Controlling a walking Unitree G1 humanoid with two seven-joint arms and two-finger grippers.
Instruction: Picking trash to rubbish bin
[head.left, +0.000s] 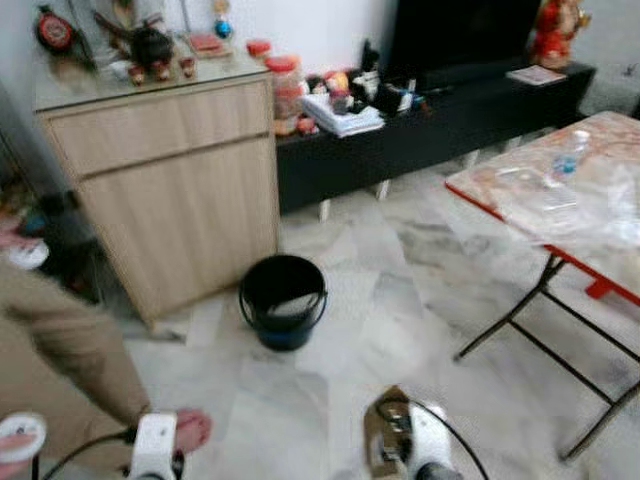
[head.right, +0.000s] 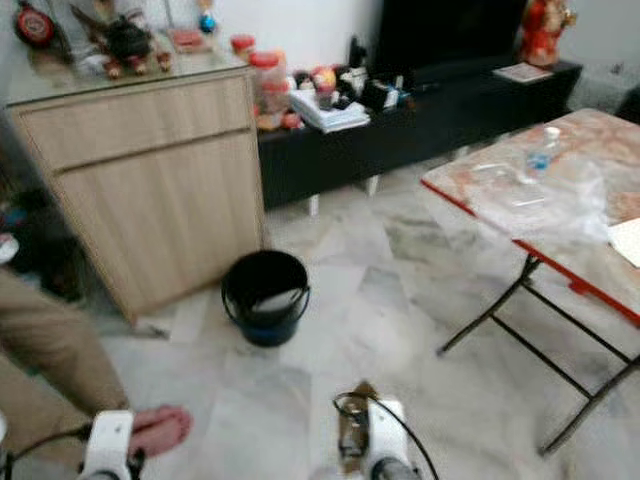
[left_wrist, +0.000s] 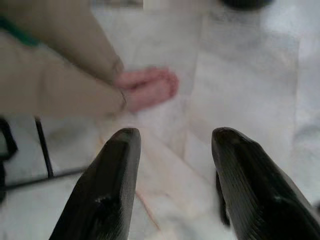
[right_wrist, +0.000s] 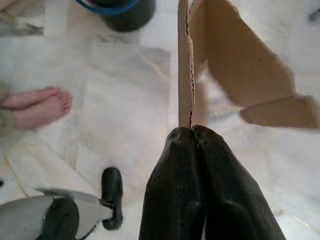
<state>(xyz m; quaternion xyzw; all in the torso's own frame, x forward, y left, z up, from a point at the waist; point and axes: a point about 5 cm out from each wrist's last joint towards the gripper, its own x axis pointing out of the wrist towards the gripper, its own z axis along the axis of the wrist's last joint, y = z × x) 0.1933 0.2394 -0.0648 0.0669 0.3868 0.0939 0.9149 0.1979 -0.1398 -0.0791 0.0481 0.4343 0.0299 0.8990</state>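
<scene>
- Right gripper (right_wrist: 191, 131): fingers pressed together on the edge of a piece of cardboard (right_wrist: 235, 65), which stands up beyond the fingertips, folded, with its corrugated edge showing. In the eye views it sits low in front of the robot, over the floor.
- Left gripper (left_wrist: 175, 145): fingers spread apart with nothing between them, pointing down at the marble floor (left_wrist: 240, 75); idle.
- Bin (head.left: 283, 298): a black bucket on the floor ahead, just beside the wooden cabinet (head.left: 170, 190), apart from the cardboard.
- Person: a bare foot (head.left: 190, 430) and a trouser leg near the left arm.
- Table (head.left: 520, 195): folding, to the right; a plastic bottle (head.left: 566, 158) stands on it.
- Progress, as judged: the pick-up appears done; carrying the cardboard forward to the bin and releasing it over the opening remain.
</scene>
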